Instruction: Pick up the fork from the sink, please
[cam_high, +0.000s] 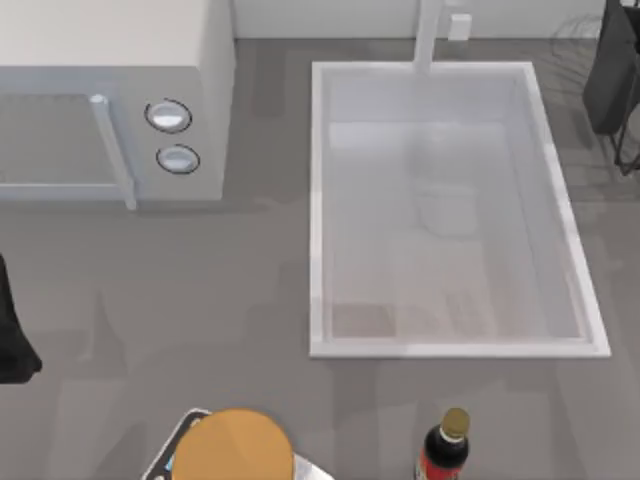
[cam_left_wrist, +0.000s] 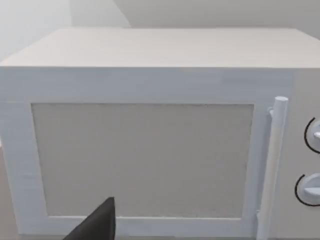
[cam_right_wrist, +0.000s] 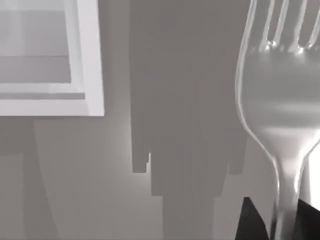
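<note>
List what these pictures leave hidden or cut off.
- Shiny silver metal fork: right wrist view's edges crop tine tips and handle end.
- Right gripper fingers: dark tips at that frame's edge.
- Round orange object: top view's edge cuts it.
- Dark brown bottle: base cropped there.

The robot's bodywork was matte black throughout. The left arm (cam_high: 12, 330) appeared as a dark, rounded mass at the top view's left edge, the right arm (cam_high: 612, 75) not at all. One pointed black finger (cam_left_wrist: 97, 224) stood at the left wrist view's bottom edge.
</note>
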